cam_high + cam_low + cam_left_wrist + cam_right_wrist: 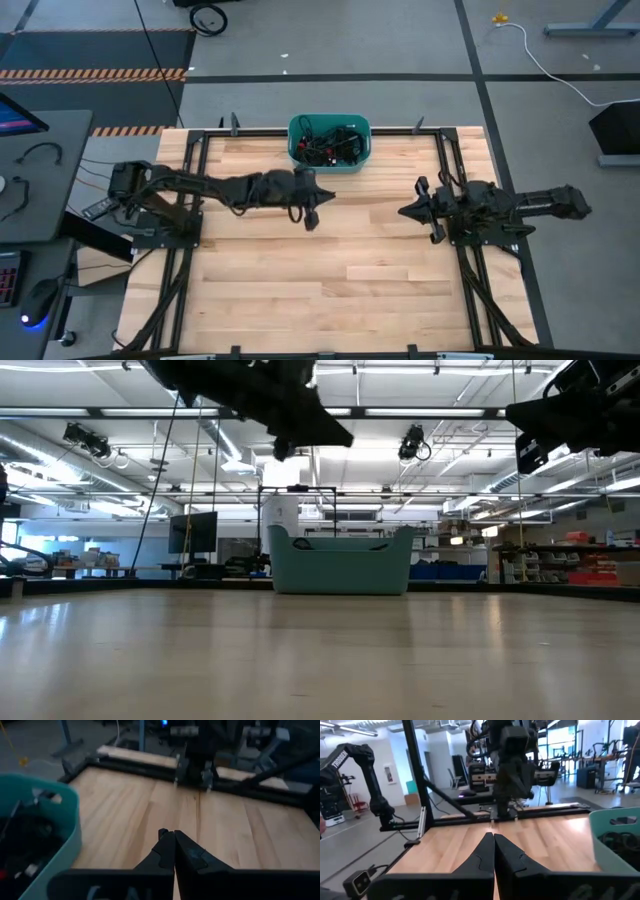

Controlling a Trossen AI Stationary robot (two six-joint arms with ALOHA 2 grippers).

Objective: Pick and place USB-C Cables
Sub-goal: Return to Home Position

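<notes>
The black USB-C cables [330, 143] lie tangled in a teal bin [294, 140] at the table's far edge, with red ties showing among them. In the left wrist view part of them [25, 845] shows inside the bin [70, 820]. The low view shows the bin [340, 565] standing on the far part of the table. My left gripper [311, 220] hovers shut above the table, just nearer than the bin, and holds nothing [174, 837]. My right gripper [404, 212] is shut and empty too [494, 839], raised over the table's right half.
A black metal frame [190, 170] borders the wooden table [330, 290], whose near half is bare wood. The right wrist view shows the bin's wall [615, 840] at the picture's edge. A white cord [545, 60] lies on the floor beyond the table.
</notes>
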